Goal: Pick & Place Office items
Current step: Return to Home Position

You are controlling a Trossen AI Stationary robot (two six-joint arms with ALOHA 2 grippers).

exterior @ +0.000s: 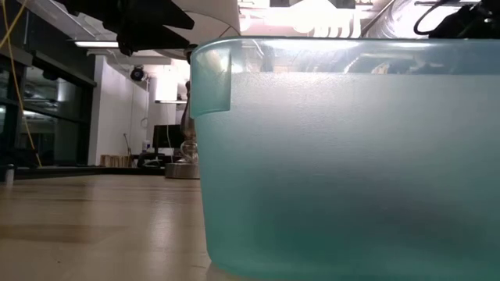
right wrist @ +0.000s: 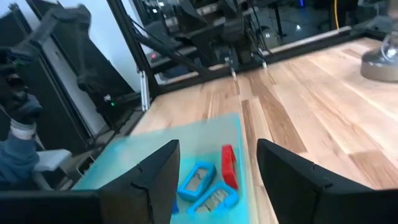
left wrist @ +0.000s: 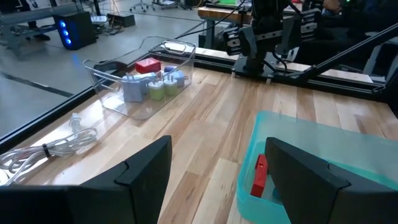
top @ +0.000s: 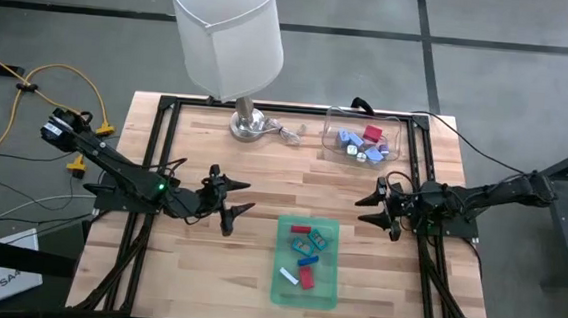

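The office items are small red, blue, teal and white pieces. Several lie in the flat green tray [top: 326,290], among them a red stick [left wrist: 259,175] and two blue clips [right wrist: 198,177]. Others sit in the clear container [top: 339,116]: blue blocks [top: 348,140] and a red block [top: 372,134]. My left gripper [top: 249,198] is open and stands left of the tray's far end; it also shows in the left wrist view [left wrist: 217,186]. My right gripper [top: 361,210] is open to the right of the tray, facing it, and shows in its own view [right wrist: 217,180].
A white-shaded lamp [top: 227,35] stands on its metal base [top: 251,125] at the far edge, with a coiled white cable [top: 288,133] beside it. In the low view the tray's wall [exterior: 351,156] fills the foreground. Bare wood lies between the tray and the container.
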